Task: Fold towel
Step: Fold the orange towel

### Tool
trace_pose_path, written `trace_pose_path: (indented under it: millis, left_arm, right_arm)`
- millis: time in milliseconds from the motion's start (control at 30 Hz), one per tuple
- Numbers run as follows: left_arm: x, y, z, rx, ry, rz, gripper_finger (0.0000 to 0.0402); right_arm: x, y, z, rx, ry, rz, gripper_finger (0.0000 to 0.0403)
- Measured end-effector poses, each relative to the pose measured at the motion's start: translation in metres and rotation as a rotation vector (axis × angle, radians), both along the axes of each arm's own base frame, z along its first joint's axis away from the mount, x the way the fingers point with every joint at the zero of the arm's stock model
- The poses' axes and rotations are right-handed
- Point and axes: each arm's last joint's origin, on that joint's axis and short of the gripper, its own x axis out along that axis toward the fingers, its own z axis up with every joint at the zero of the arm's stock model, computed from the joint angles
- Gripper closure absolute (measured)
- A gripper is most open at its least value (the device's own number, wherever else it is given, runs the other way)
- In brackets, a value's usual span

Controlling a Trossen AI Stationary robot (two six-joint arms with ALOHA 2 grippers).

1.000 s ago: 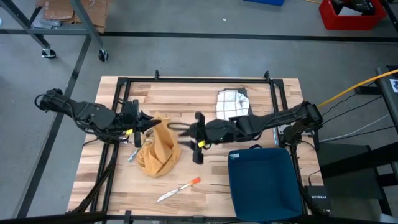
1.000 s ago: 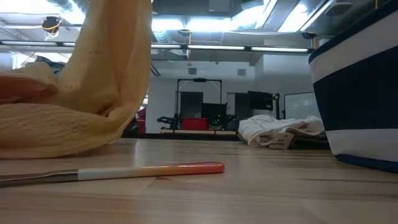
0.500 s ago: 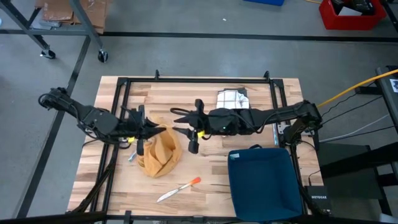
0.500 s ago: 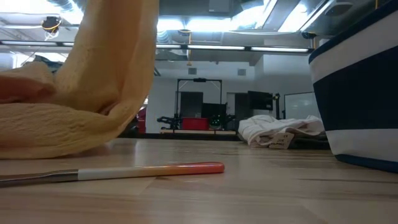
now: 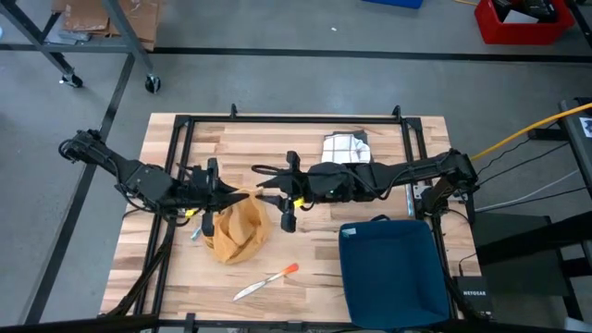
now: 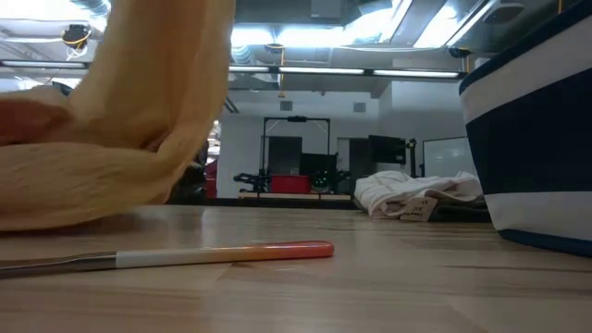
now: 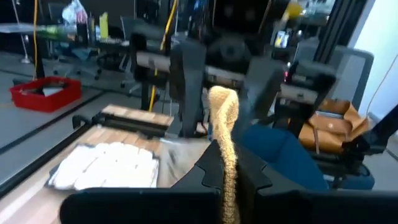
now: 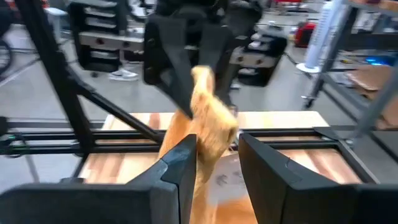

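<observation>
Towel (image 5: 237, 225) lifted off the surface (image 5: 370, 176) by one corner, clenched in left fingers (image 5: 242, 192), right fingers (image 8: 214, 163) parted around the same raised corner, not yet closed.

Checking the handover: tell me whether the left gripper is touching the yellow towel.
Touching. The left wrist view shows the left gripper shut on a raised fold of the yellow towel, the cloth pinched between its fingers.

Both arms are dark, nearly black, built of slim jointed links with thicker rounded housings at the joints. Black cables loop beside the left arm (image 5: 129, 174) at mid-left. Small yellow markings sit near each wrist. The right arm (image 5: 388, 176) carries broad, flat, angular black fingers (image 8: 177, 168).
</observation>
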Motion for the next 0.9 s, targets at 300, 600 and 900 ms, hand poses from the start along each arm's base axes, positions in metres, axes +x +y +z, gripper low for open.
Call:
trace_pose_path:
  millis: [300, 600, 900]
  left_arm:
    - [0.004, -0.003, 0.004, 0.016, -0.043, -0.022, 0.0401]
    - [0.015, -0.009, -0.003, 0.043, -0.016, -0.020, 0.0401]
    - [0.010, -0.006, 0.000, 0.088, -0.029, -0.025, 0.0401]
  right_arm:
    - [0.007, 0.001, -0.002, 0.016, -0.038, 0.040, 0.0279]
    - [0.014, -0.002, -0.005, 0.027, -0.064, 0.073, 0.0321]
    - [0.014, -0.001, -0.002, -0.060, -0.098, 0.107, 0.0379]
